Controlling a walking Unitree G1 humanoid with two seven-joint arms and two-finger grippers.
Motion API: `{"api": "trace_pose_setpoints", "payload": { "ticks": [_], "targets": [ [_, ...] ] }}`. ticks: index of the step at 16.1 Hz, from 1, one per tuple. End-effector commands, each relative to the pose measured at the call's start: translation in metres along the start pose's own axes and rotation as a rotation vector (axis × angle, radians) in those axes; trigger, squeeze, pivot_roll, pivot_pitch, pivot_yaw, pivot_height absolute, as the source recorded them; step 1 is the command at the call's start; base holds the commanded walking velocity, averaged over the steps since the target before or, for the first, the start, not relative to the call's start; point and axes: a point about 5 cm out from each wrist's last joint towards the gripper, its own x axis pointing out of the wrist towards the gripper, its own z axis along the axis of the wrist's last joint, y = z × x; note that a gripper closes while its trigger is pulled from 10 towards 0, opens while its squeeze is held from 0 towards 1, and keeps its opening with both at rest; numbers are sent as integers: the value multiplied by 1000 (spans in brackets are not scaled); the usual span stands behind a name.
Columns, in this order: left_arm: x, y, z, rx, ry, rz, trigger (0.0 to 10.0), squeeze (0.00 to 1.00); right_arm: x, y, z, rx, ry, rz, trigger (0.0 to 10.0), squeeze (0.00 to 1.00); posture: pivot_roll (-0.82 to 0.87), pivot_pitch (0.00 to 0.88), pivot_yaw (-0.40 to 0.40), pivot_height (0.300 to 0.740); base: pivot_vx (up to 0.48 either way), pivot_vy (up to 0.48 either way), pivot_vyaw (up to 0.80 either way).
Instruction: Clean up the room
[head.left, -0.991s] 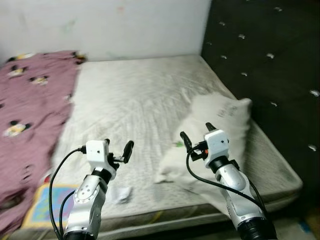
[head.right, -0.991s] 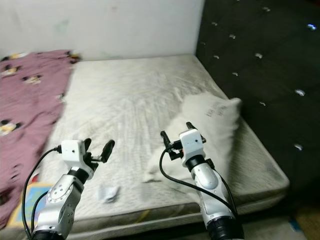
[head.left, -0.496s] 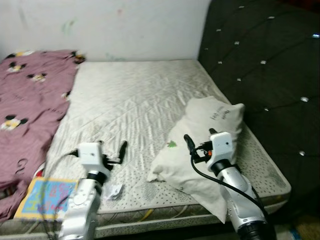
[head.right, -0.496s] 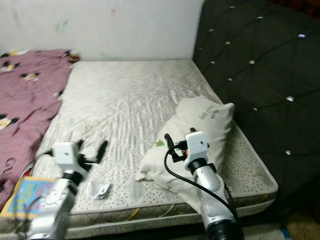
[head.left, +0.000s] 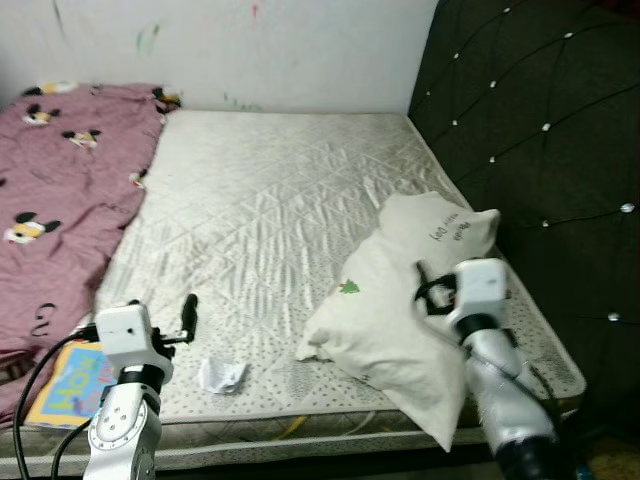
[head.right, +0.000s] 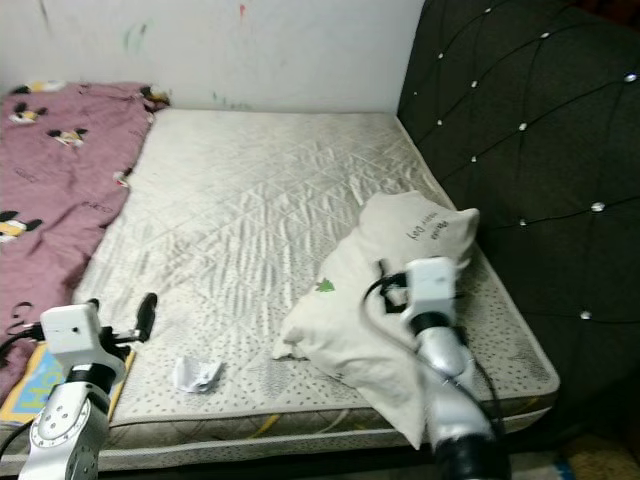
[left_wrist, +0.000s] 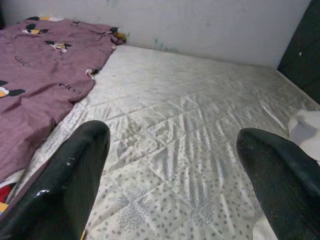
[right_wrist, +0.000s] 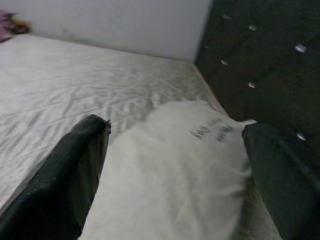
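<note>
You are looking down at a bare mattress (head.left: 270, 200) that runs from the near edge to the far wall (head.left: 250, 50). A dark tufted headboard (head.left: 540, 130) stands along its right side. The pillow (head.left: 400, 310) lies on the near right part of the mattress, its far end just beside the headboard and its near corner hanging over the mattress edge. A small green mark (head.left: 348, 288) shows on its left side.

Your right gripper (right_wrist: 175, 170) hovers above the pillow with its fingers (right_wrist: 70, 175) spread wide, holding nothing. Your left gripper (left_wrist: 175, 165) hangs over the near left part of the mattress, fingers (left_wrist: 65, 175) also spread apart and empty.

A crumpled bit of paper (head.left: 222, 374) lies on the mattress near the front edge, just right of the left gripper. A purple blanket (head.left: 60, 190) with cartoon prints covers the left side. A colourful book (head.left: 65, 385) sits at the near left corner, beside the blanket's edge.
</note>
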Motion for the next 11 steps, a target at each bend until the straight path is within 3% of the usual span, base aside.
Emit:
{"api": "trace_pose_setpoints", "payload": {
  "ticks": [1,3,6,8,9,11],
  "targets": [
    [7,-4,3,14,-20,-13,10000,0,2,5,-5,49,31,21,10000,0,58,0,-77,740,0,0,0],
    [24,-8,3,14,-12,-11,10000,0,11,23,-2,-2,7,92,10000,0,61,0,-76,740,0,0,0],
    [44,-5,3,-9,7,52,10000,0,28,27,9,42,-2,52,10000,0,42,0,-66,740,0,0,0],
    [50,-2,5,37,0,92,10000,0,31,34,14,31,-34,84,10000,0,38,0,-58,740,0,0,0],
    [54,-4,7,105,-12,108,10000,0,35,42,17,24,-45,105,10000,0,46,0,-58,740,0,0,0],
    [58,-7,5,125,-11,104,10000,0,37,44,14,5,-27,102,10000,0,65,0,-73,740,0,0,0]
  ]
}}
